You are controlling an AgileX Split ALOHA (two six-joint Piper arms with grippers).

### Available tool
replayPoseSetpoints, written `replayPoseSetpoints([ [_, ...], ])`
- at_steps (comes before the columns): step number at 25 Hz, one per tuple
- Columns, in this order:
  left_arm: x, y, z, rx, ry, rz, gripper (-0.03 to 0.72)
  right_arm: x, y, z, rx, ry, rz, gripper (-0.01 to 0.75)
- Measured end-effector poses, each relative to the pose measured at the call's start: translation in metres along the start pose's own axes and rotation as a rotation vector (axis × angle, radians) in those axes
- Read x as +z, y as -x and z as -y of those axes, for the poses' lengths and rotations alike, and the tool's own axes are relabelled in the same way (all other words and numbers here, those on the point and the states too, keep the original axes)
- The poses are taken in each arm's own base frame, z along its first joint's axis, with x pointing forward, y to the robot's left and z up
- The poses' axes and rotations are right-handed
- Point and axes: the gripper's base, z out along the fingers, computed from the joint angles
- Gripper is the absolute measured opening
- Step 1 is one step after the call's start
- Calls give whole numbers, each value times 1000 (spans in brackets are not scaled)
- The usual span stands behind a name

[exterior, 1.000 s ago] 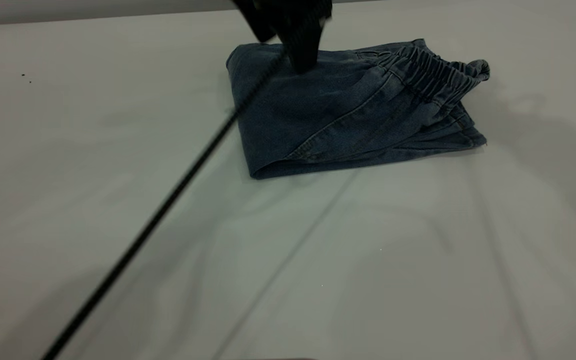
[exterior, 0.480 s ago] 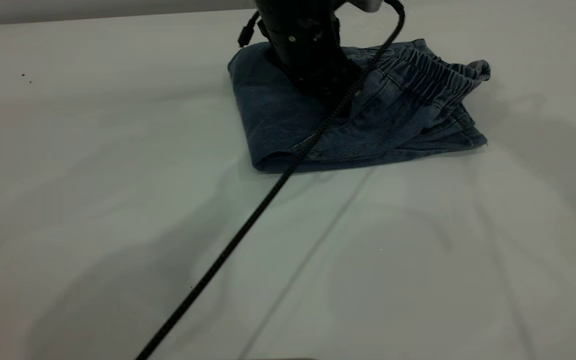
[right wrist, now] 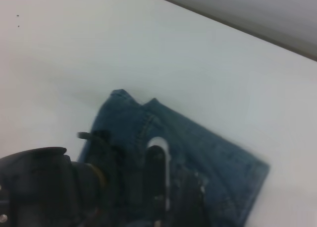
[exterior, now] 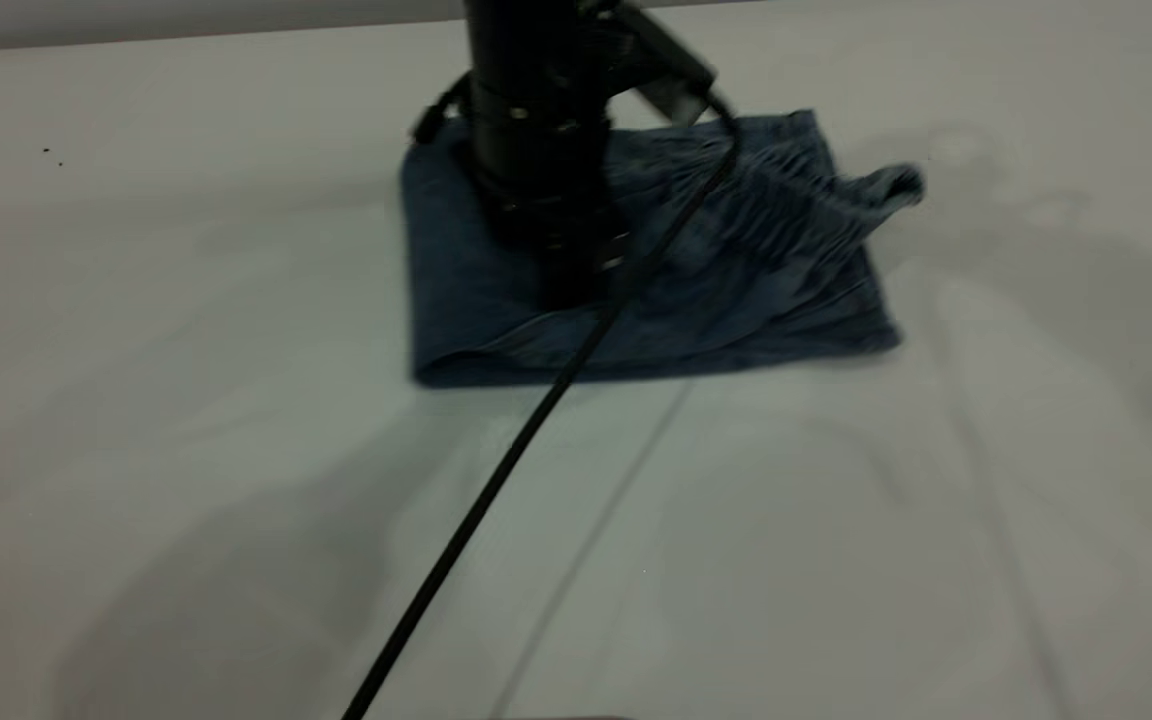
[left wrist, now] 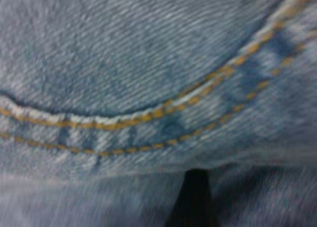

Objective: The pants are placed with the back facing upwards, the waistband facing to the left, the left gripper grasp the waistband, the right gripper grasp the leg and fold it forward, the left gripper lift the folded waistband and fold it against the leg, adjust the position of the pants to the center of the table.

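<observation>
The pants [exterior: 766, 290] lie folded into a rough square of blue denim on the far middle of the table [exterior: 186, 450]. Their ruffled waistband [exterior: 796, 200] runs along the fold's right side, one end sticking up. The leg is folded under and cannot be told apart. My left gripper [exterior: 571, 290] stands upright, pressed down on the pants' left half. In the left wrist view, denim with a curved yellow-stitched seam [left wrist: 148, 120] fills the frame. The right wrist view shows the pants [right wrist: 218, 152] from a distance with the black arm on them. The right gripper is outside the exterior view.
A black cable [exterior: 496, 480] slants from the left arm across the table towards the near edge. Faint shadows [exterior: 616, 510] run across the white table surface. Bare tabletop lies on every side of the pants.
The left arm has come down onto the pants. The pants have slid left and towards the near edge under it, and the waistband end has shifted with them.
</observation>
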Motion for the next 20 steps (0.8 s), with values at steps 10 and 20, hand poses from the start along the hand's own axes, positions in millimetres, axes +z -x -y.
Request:
replayPoseSetpoints([
  [10,-17,-6,-3,-22,10,-141,553,-5,1,-1,-17,-7,8,504],
  [20,-111,31,-28,-121,102,97,553,-108,2,-38,-103,-15,115,504],
])
